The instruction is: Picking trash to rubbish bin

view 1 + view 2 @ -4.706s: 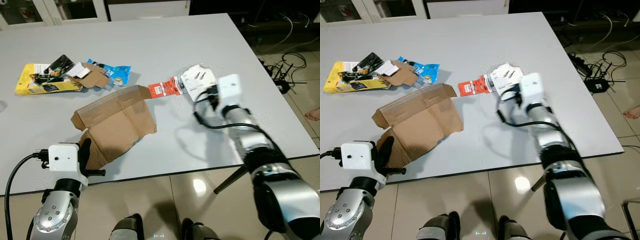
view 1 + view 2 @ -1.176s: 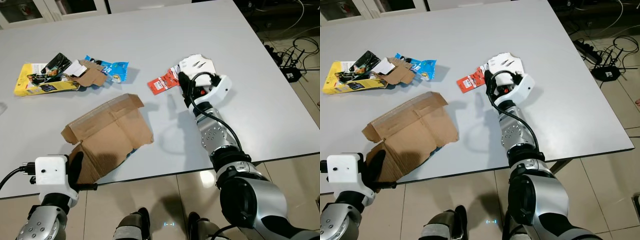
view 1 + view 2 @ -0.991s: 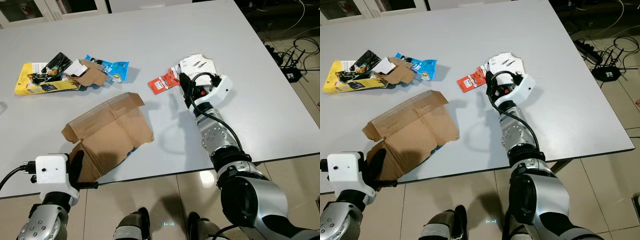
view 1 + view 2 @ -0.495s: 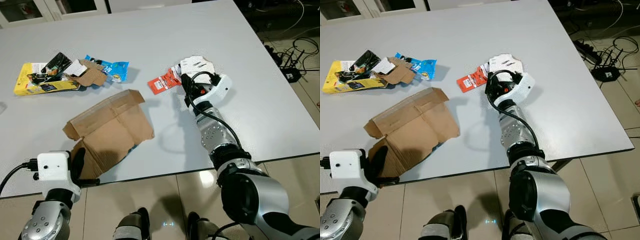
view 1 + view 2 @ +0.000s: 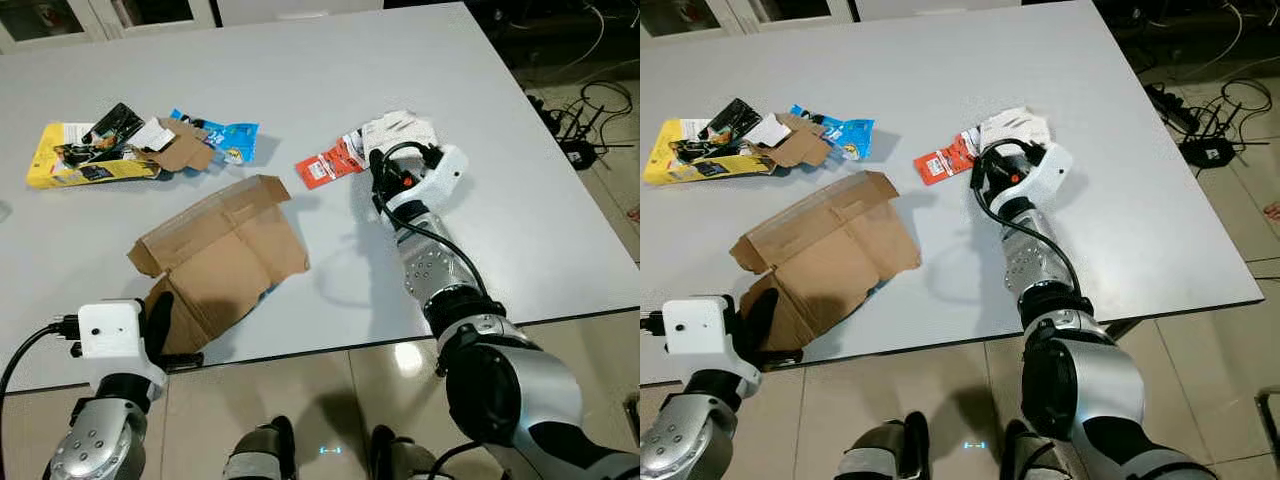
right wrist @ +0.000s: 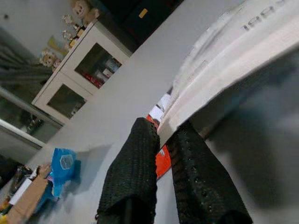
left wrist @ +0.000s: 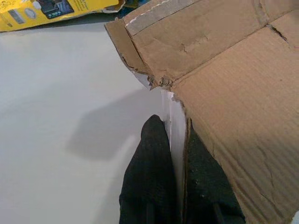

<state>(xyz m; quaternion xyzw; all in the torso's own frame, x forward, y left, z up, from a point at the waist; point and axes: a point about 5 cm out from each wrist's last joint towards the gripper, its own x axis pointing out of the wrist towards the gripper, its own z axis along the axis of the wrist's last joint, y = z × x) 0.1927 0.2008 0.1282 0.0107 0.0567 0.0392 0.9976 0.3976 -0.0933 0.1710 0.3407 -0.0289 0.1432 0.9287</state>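
The right gripper (image 6: 161, 140) is pinching the near edge of a white packet (image 5: 400, 130) between its two black fingers (image 6: 135, 163), with the packet's edge sandwiched tight in the right wrist view. Touching the packet, on the side toward the robot's left, lies a red card (image 5: 330, 168) flat on the table (image 5: 300, 60).

The left gripper (image 7: 174, 154) is pressed together on the near edge of the cardboard (image 5: 225, 250), a torn flattened box lying at the table's front edge (the sheet slots between the two fingers in the left wrist view).

Farther off, at the far left, a yellow pack (image 5: 75, 160), a blue wrapper (image 5: 228, 140) and a brown scrap (image 5: 180, 152) sit heaped together. No bin can be seen in any view.

Risks, as I judge them: the packet is held only by its thin rim, so it could slide out when lifted, and the red card, touching it, may drag along or drop to the floor. The cardboard is wide and floppy; gripped at one corner, it could fold, swing or sweep the table.

Writing: the packet shows grey digits, perhaps "188", too blurred to trust. The other labels are illegible.
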